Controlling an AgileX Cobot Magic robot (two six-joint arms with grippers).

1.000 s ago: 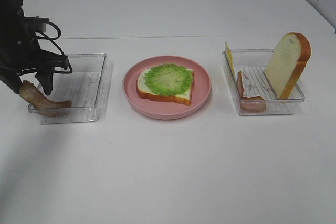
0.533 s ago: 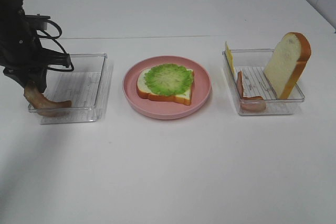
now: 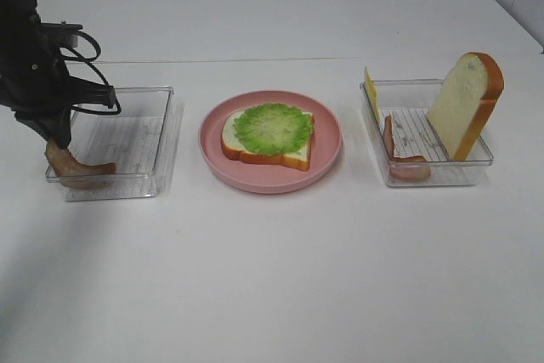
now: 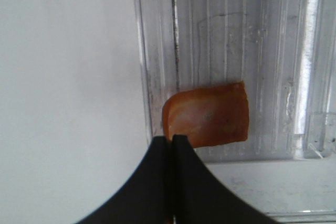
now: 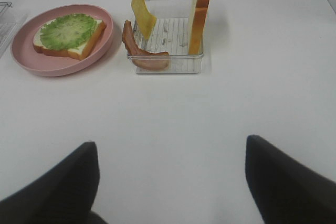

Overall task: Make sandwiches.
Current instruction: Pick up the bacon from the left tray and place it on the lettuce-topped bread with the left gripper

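The sandwich [image 3: 270, 135] is lying in the middle of the tabletop [image 3: 272, 278], on the one pink plate [image 3: 327, 157]. It is consisting of two parts at this moment: one lower bread slice [image 3: 293, 155] lying flat and one green lettuce leaf [image 3: 274, 127] covering its top.

Two clear trays are standing on the two sides of the plate, each apart from it. In the left tray [image 3: 161, 125] only one bacon strip [image 3: 83, 168] is lying, with one end rising at the tray's outer wall. The left tool [image 3: 58, 144] is reaching down there, and its two fingers are pressing together on this raised end, so it is gripping the strip.

The right tray [image 3: 442, 178] is holding three pieces. One standing bread slice [image 3: 463, 104] is leaning upright at its far outer corner. One yellow cheese slice [image 3: 371, 89] is leaning against the wall nearest the plate. One second bacon strip [image 3: 408, 166] is curving along the front.

The right tool [image 5: 170, 142] is hanging over the bare tabletop in front of the right tray, with its two fingers standing wide apart and gripping nothing.
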